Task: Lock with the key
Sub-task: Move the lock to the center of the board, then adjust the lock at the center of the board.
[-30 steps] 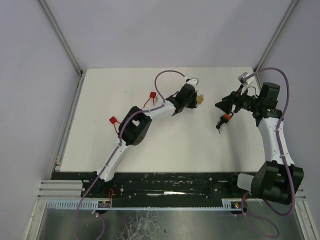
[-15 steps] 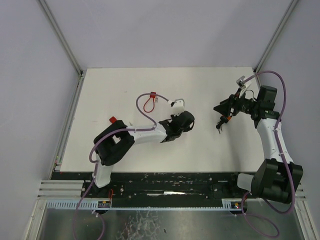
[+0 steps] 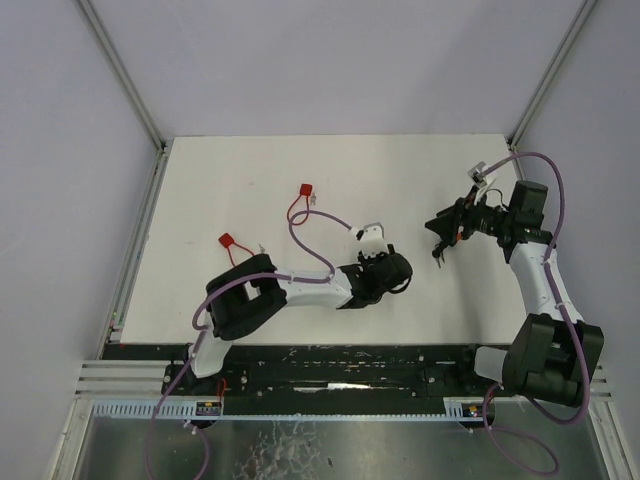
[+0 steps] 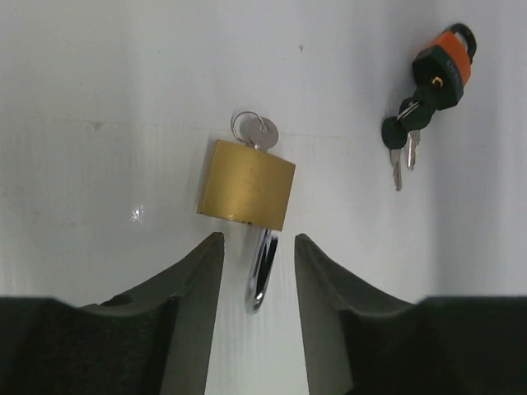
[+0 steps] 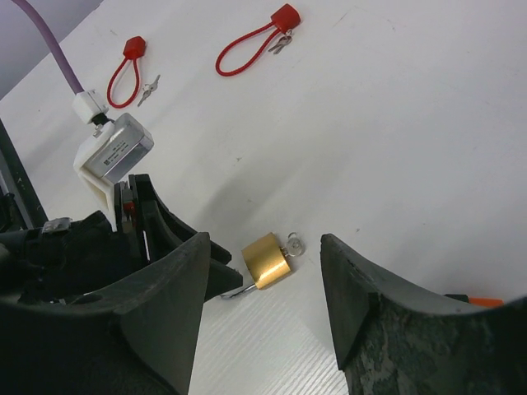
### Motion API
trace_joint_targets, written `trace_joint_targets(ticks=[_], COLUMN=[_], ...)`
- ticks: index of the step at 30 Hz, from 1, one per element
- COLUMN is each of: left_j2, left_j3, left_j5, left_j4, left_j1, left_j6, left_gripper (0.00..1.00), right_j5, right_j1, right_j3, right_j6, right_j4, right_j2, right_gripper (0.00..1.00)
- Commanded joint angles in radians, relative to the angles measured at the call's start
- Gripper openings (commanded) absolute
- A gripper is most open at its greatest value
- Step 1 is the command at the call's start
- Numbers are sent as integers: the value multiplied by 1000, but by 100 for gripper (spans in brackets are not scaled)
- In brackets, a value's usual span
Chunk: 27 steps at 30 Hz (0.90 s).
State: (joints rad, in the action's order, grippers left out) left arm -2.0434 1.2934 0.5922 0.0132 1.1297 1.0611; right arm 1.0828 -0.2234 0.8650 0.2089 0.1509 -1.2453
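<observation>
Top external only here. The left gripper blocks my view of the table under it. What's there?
Observer: A brass padlock, lying flat, with its shackle pointing back between the left gripper's open jaws.
Operator: Touching it?
Observer: No. The left wrist view shows a gap on each side of the shackle.
Operator: Key in?
Observer: A key sits at the far end of the padlock body, apparently inserted.

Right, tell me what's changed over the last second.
The left arm swung back toward its base, carrying the brass padlock nearer; the left claw then opened and let it go on the table. The right claw, orange lock and red cable locks hardly moved.
</observation>
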Motion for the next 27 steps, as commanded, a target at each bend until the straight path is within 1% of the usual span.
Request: trace_joint_targets(ticks=[1,2,3,6,8,9,11,13,14,16,17,18,19,20,22,24,25,27], left_j2=[18,29,47,130,206,245,333,406,436,483,506,518,523,521,520,522,527,561], left_j3=[11,-2,-29,-110,-193,-241,-356,-476,-521,-556,-547,-533,-513,-495,-489,-554,-605,-676], left_j5=[44,42,42,55,52,43,-7,-97,-147,-180,-229,-263,-288,-298,-273,-250,-249,-308], left_j4=[-35,-47,-64,-129,-213,-275,-474,-694,-780,-864,-870,-865,-859,-853,-854,-917,-992,-1087], left_j1=[-6,-4,-1,9,10,11,10,5,2,-18,-40,-65,-88,-108,-130,-140,-141,-140], left_j6=[7,-3,-14,-88,-171,-233,-412,-635,-749,-880,-943,-973,-1002,-1031,-1076,-1091,-1078,-1085], left_gripper=[43,48,51,56,60,62,68,77,80,88,89,89,89,89,88,88,89,89], right_j5=[11,8,7,4,2,13,8,1,-16,-106,-208,-252,-339,-391,-447,-466,-479,-536], right_j1=[1,2,2,1,1,1,6,13,25,102,165,229,291,343,388,396,413,476], right_j3=[-6,-8,-11,-30,-48,-58,-79,-88,-87,-85,-100,-128,-159,-189,-217,-225,-242,-269], right_j6=[28,32,40,101,185,255,355,466,514,622,642,638,613,569,504,473,459,425], right_j4=[-58,-58,-56,-42,-6,20,83,176,224,358,380,375,344,298,242,230,208,152], right_j2=[7,9,11,37,70,90,138,177,191,205,216,224,238,253,259,227,209,182], right_gripper=[62,62,62,61,61,62,62,62,62,62,62,62,62,62,62,60,60,58])
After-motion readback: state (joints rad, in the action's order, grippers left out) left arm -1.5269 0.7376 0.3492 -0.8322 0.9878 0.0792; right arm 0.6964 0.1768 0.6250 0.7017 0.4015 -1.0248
